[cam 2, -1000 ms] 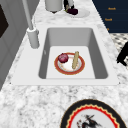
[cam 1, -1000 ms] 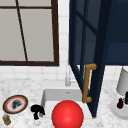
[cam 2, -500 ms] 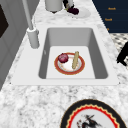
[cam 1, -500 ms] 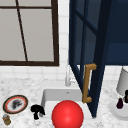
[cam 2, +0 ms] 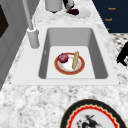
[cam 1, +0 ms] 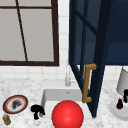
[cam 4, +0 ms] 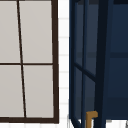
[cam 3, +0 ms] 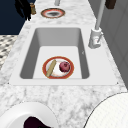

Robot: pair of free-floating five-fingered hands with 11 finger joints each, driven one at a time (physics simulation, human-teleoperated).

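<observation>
At sink's left edge, left hand hovers, fingers curled, holding nothing, near plate. Right hand beside eggplant; grip indiscernible.

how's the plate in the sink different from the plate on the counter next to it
The plate in the sink carries food, a dark red round item and a tan stick-shaped one; the plate on the counter carries none. The sink plate's centre is plain white inside an orange-red rim, while the counter plate shows a dark figure in its centre and a dark outer edge. Both are round and lie flat. The left hand hovers near the counter plate.
</observation>
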